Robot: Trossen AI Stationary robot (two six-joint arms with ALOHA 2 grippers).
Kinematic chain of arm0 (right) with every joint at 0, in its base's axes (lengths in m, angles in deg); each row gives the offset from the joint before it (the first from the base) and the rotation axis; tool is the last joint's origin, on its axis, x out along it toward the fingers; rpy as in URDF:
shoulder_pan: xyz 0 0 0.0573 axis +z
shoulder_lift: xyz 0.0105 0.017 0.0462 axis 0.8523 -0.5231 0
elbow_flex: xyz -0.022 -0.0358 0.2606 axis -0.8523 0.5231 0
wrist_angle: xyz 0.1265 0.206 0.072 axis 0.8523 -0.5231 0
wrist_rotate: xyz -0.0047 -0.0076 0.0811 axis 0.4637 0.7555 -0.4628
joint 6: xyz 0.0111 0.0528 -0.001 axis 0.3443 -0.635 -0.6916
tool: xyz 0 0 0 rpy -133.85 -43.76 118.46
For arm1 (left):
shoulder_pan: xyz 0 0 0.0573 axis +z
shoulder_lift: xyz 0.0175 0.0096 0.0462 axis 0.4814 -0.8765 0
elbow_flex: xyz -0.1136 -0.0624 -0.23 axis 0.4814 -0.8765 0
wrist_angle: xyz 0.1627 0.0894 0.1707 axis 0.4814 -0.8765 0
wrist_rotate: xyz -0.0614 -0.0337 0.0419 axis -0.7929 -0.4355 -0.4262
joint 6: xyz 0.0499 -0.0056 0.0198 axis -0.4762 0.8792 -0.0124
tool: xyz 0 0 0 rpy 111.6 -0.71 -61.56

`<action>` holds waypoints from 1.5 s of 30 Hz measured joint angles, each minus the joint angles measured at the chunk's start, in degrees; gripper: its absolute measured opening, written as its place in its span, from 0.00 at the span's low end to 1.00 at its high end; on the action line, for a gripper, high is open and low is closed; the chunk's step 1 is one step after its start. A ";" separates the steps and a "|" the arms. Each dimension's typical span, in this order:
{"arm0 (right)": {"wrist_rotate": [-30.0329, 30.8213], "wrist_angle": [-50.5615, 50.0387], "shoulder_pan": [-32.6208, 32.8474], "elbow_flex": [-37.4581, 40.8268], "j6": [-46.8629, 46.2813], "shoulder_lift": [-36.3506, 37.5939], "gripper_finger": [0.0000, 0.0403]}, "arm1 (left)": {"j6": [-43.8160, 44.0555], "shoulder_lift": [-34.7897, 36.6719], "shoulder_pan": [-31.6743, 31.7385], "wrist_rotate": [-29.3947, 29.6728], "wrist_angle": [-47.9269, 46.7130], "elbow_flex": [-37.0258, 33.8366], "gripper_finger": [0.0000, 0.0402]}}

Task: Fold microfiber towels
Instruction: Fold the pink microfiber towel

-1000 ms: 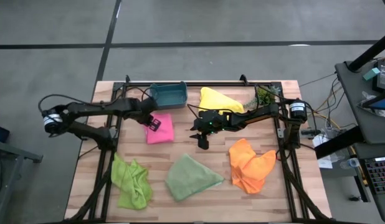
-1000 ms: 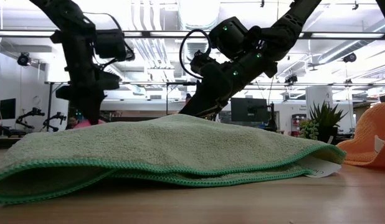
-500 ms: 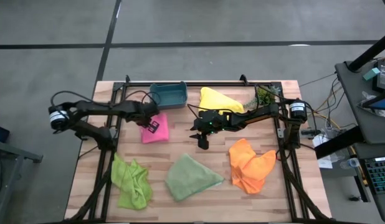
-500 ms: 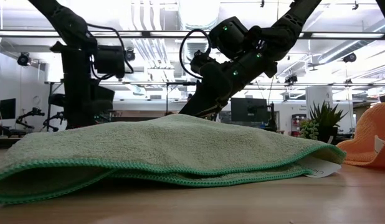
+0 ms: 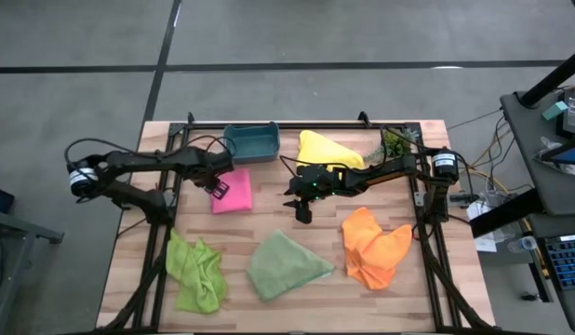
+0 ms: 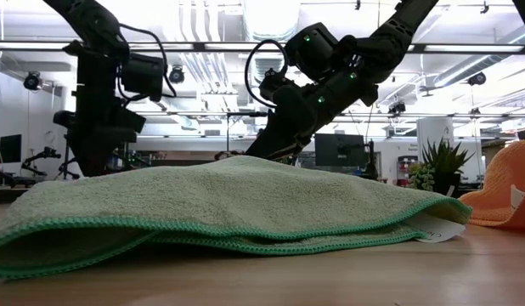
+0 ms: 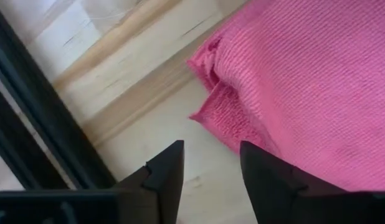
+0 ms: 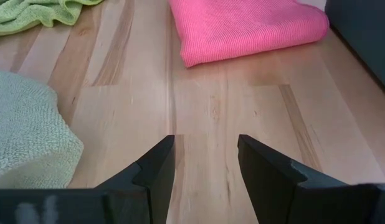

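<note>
pink towel let go, folded

the left gripper (image 5: 216, 187) has backed off the pink towel (image 5: 233, 190), fingers now parted and empty at its corner. the towel lies folded by the teal bin (image 5: 250, 142). the right gripper (image 5: 303, 210) hovers mid-table, fingers apart, holding nothing.

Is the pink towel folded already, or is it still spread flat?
Folded. The pink towel lies as a thick, neat rectangle with a rounded doubled edge, and layered edges show at its corner.

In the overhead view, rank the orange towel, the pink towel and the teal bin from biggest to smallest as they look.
1. orange towel, clearly the largest.
2. teal bin.
3. pink towel, close to the bin in size, so this order is unsure.
</note>
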 joint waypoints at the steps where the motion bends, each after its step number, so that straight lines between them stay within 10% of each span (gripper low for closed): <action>1: 0.00 0.00 -0.01 0.00 -0.01 0.00 0.41 | -0.63 0.29 -0.02 -0.87 0.10 0.00 0.36; 37: 0.00 -0.02 0.01 0.15 0.02 0.00 0.41 | -3.86 0.31 0.11 -1.46 11.86 -4.45 0.35; 45: 0.00 -0.02 0.01 0.15 0.02 0.00 0.41 | -4.14 0.32 0.08 -1.46 11.86 -4.37 0.05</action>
